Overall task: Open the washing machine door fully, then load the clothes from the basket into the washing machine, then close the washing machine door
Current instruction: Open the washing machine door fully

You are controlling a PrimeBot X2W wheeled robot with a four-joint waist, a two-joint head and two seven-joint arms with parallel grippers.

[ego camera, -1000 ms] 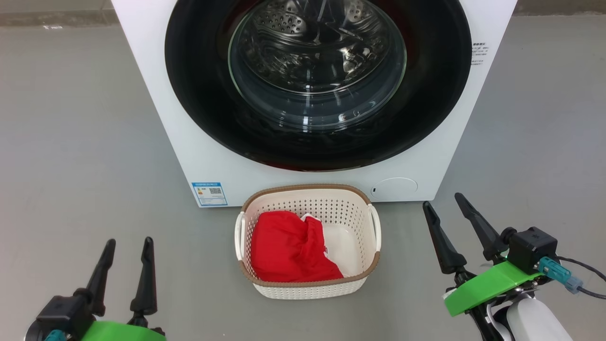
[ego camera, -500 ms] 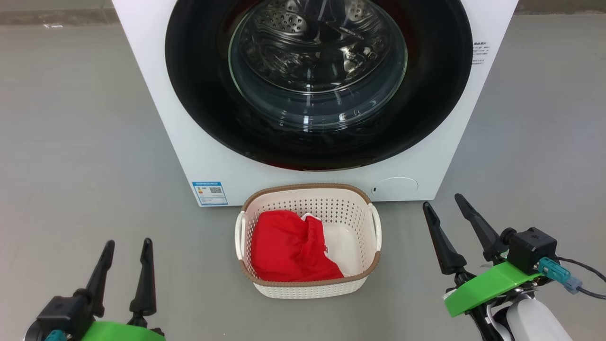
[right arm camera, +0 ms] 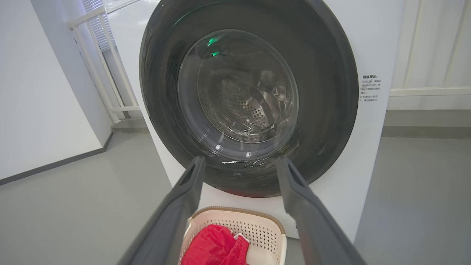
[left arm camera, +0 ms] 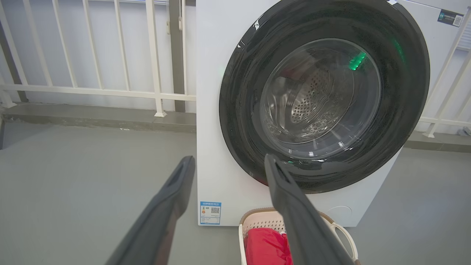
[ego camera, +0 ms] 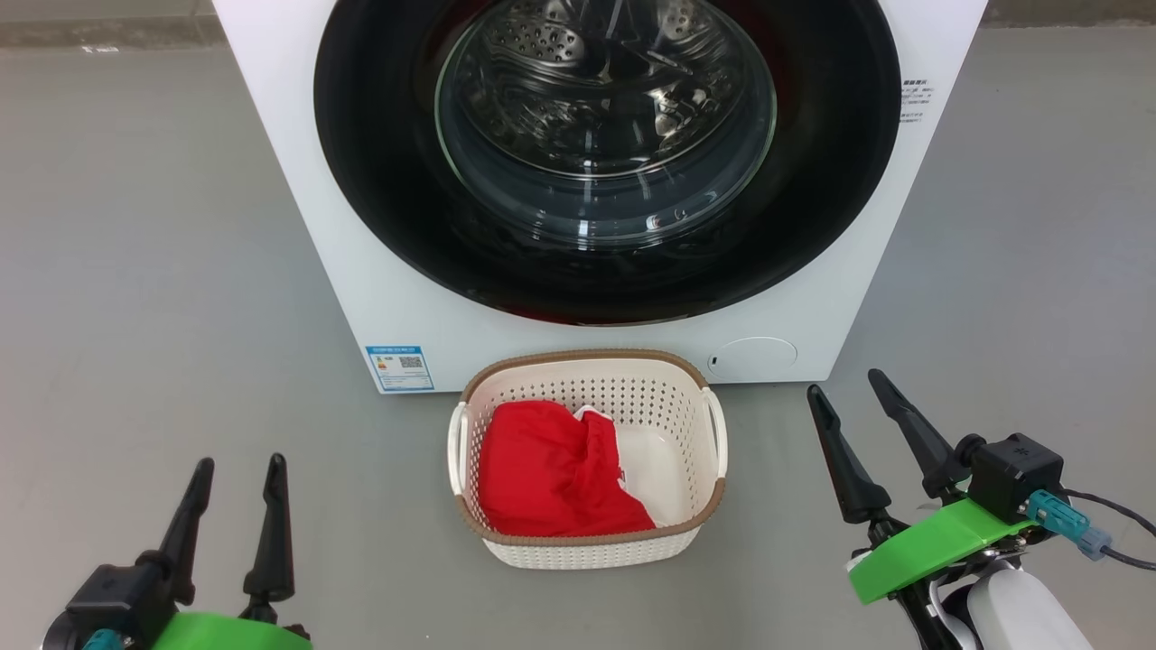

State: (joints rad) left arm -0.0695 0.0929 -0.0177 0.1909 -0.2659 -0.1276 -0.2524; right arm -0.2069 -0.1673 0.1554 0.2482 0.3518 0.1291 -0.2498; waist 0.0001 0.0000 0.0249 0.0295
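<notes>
Head view: the washing machine door (ego camera: 379, 181), glossy black around a clear glass bowl, sat shut against the white washing machine (ego camera: 388, 298). The basket (ego camera: 587, 361) stood on the grey floor (ego camera: 135, 271) just in front of the machine, below the door, with the red clothes (ego camera: 551, 474) heaped in its left half. The left pincer (ego camera: 240, 460) and right pincer (ego camera: 843, 382) hung empty with jaws spread, one on either side of the basket and well apart from it. A blue label (ego camera: 399, 368) marked the machine's lower left corner.
</notes>
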